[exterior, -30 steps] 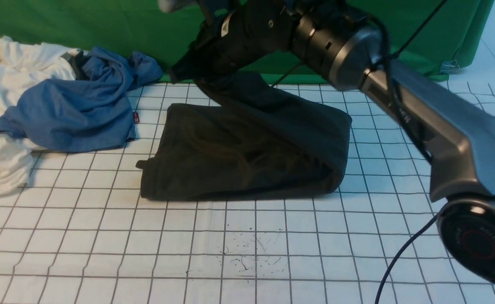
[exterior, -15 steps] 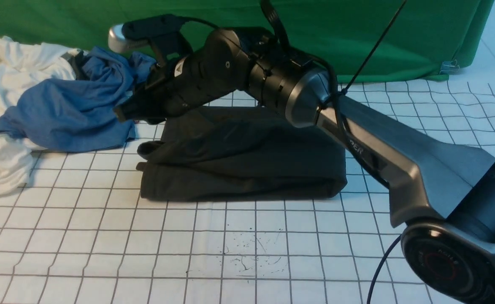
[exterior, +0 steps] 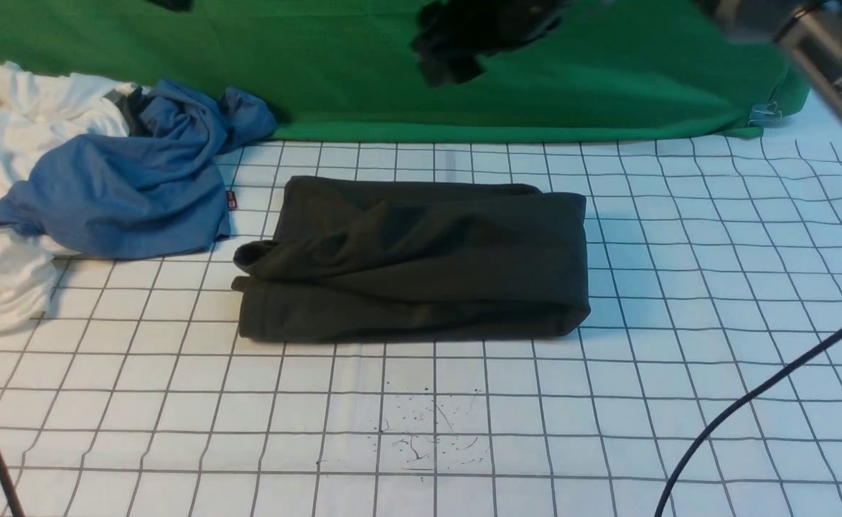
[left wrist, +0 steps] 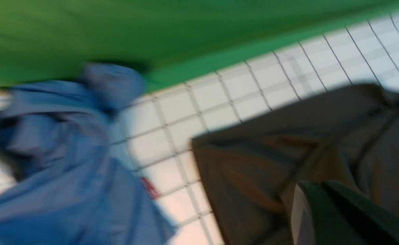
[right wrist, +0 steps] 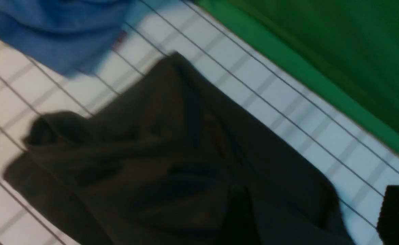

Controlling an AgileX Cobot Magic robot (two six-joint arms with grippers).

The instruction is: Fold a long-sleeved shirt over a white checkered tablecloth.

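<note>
Right tool (right wrist: 315,190) stands wide, its two dark fingers well apart with nothing between them, high above the long-sleeved shirt (exterior: 421,258). My left tool (left wrist: 316,190) is closed, on nothing that I can make out through the blur, and hangs over the shirt on the side of the blue garment (exterior: 119,194). The shirt lies as a folded oblong on the white checkered tablecloth (exterior: 464,431), mid-desk, apart from the blue garment, with the ink specks (exterior: 428,424) nearer to me. I judge the folding not yet done and the step in hand to be bringing my left tool in to grip the shirt again while the right one draws away. I should take the right tool straight up, not across, so no finger drags the top layer. The shirt's left end bunches into a small roll (exterior: 255,255); a light downward press there would square it.
</note>
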